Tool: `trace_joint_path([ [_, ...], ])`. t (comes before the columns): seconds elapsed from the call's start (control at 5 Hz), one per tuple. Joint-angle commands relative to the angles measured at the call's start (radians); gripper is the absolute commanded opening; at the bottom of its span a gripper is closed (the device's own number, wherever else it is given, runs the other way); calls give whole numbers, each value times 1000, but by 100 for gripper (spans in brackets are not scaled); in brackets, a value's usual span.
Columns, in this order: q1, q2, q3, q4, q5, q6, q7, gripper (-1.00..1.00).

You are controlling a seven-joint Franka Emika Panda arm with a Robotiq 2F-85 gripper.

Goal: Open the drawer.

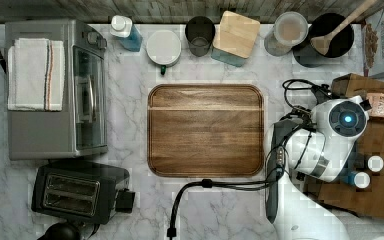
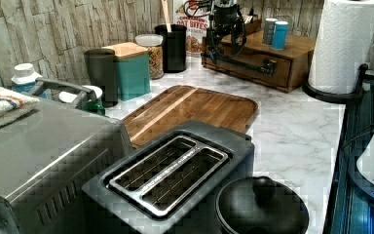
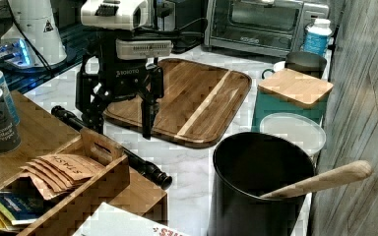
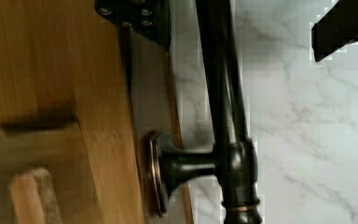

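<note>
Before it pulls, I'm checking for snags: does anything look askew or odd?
Nothing stands out. The drawer sits square, its handle straight and intact. The gripper straddles the bar, fingers open on either side. No spills on the counter.

Medium-brown wooden drawer unit (image 3: 142, 196), grain plain; its long bar handle (image 4: 226, 93) black with a coppery ring. White marble counter (image 1: 130, 100), grey-veined, beneath the jaws. Black gripper (image 3: 120, 113). Striped brown wooden cutting board (image 1: 205, 130). Teal canister (image 2: 134, 73), pale wooden lid.
</note>
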Motion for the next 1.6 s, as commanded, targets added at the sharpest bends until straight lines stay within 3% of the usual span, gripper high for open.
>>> trace_joint_path([
  [0.2,19,35,11,13,16,-152,14,100],
  [0.6,46,15,17,-11,26,-89,68,100],
  [0.8,25,37,78,11,119,-88,-3,100],
  [1.0,45,51,139,-3,185,-20,-51,100],
  [1.4,227,128,188,103,161,-53,203,100],
  [1.6,284,162,213,172,158,-98,294,100],
])
